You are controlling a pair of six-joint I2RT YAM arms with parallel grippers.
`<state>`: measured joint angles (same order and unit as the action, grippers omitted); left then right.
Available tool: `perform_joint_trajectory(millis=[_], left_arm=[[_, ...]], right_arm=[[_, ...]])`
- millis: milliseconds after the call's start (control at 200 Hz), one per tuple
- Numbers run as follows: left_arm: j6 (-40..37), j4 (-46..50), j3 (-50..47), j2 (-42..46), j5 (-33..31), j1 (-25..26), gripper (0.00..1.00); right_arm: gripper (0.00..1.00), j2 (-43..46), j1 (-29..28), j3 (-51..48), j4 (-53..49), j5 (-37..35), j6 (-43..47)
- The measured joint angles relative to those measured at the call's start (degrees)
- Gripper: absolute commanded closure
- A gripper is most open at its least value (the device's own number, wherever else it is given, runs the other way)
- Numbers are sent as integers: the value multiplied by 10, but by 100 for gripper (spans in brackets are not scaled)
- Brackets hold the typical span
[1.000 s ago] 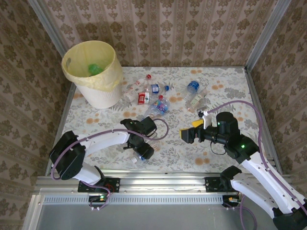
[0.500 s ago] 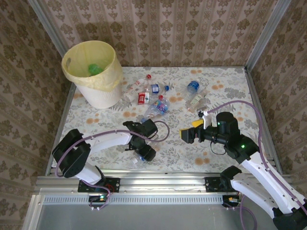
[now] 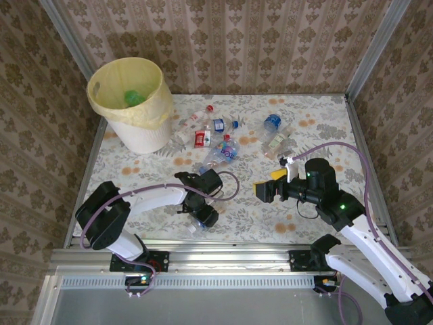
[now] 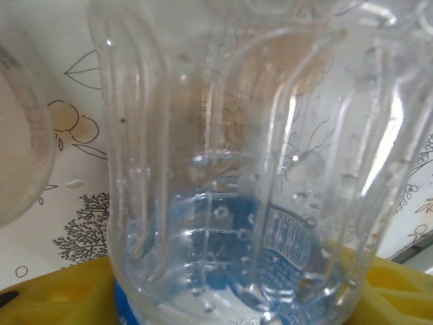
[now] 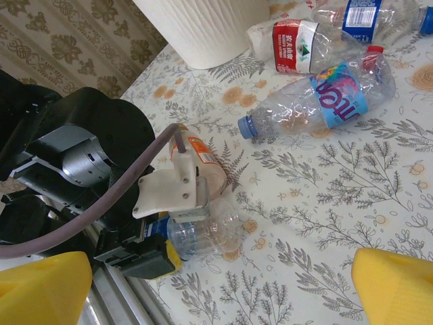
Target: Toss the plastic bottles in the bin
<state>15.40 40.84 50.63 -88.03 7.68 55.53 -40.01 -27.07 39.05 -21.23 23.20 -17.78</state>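
Note:
My left gripper (image 3: 203,218) is low over the near edge of the table, its yellow fingers (image 4: 54,298) on either side of a clear plastic bottle (image 4: 257,169) with a blue label, which lies on its side (image 5: 206,233). The jaws press on its labelled end. An orange-labelled bottle (image 5: 203,159) lies right beside it. My right gripper (image 3: 265,191) hovers open at mid-table, with nothing between its yellow fingers (image 5: 396,284). The bin (image 3: 132,101), white with a pale yellow liner, stands at the far left with a green bottle (image 3: 134,98) inside.
Several more bottles lie in a cluster (image 3: 216,135) right of the bin, among them a pink-and-blue-labelled one (image 5: 318,101) and a red-labelled one (image 5: 291,44). Two others (image 3: 276,134) lie farther right. A metal rail (image 3: 223,254) runs along the near edge.
The left gripper has shifted slightly and its jaws have narrowed onto the clear bottle. The right arm has not moved.

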Motion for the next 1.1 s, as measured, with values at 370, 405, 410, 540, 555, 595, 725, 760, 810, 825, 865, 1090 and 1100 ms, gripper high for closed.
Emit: perform_joint_trajectory(millis=[370, 405, 410, 540, 555, 595, 725, 760, 810, 825, 865, 1090, 1100], left_arm=[[0, -21, -16, 46, 0, 4, 46], [0, -25, -16, 55, 0, 5, 46], [0, -25, -16, 56, 0, 5, 46], [0, -43, -19, 87, 0, 7, 47], [0, -45, -19, 90, 0, 7, 47], [0, -48, -21, 98, 0, 7, 48], [0, -60, -24, 122, 0, 7, 48], [0, -64, -25, 129, 0, 7, 48], [0, -69, -26, 138, 0, 7, 48], [0, -71, -26, 141, 0, 7, 48], [0, -75, -26, 149, 0, 7, 49], [0, -96, -27, 191, -7, 6, 49], [0, -97, -27, 192, -8, 6, 49]], right_arm=[[0, 11, 0, -3, 0, 0, -2], [0, 11, 0, -3, 0, 0, -2], [0, 11, 0, -4, 0, 0, -2], [0, 11, 0, -7, 2, 0, -2], [0, 11, 0, -7, 2, 0, -2], [0, 11, 0, -7, 2, 0, -2], [0, 16, 0, -10, 3, 0, -4], [0, 18, 0, -11, 4, 0, -4], [0, 23, 0, -12, 5, 0, -4], [0, 24, 0, -13, 5, 0, -4], [0, 27, 0, -14, 5, 0, -4], [0, 32, 0, -18, 13, 0, -4], [0, 32, 0, -18, 13, 0, -4]])
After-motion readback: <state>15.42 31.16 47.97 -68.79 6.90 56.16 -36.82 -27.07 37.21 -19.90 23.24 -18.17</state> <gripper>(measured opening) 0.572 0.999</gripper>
